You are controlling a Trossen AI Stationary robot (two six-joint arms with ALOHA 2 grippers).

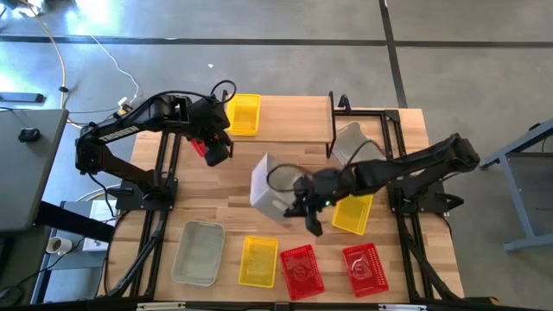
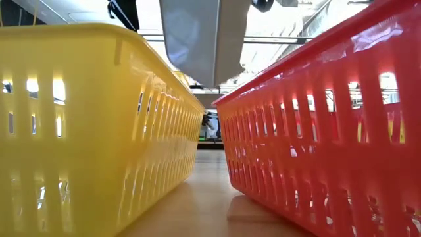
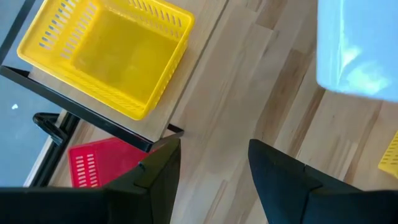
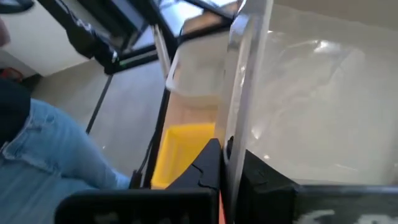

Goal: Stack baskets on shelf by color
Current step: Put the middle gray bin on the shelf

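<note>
While my right claw [image 1: 304, 207] is clamped on the rim of a grey basket [image 1: 270, 186] lifted over the table [image 1: 285, 147], my left claw [image 3: 214, 171] hangs open, holding nothing, beside the shelf [image 1: 285, 130].

overhead looks straight down; low sits close between baskets; both share the lifted grey basket [image 1: 270, 186].

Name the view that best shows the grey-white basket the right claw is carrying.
High view: the whole grey-white basket hangs tilted in the right claw above mid-table. Right wrist view shows only the pinched rim and inside, low view its underside overhead, left wrist view one corner.
</note>
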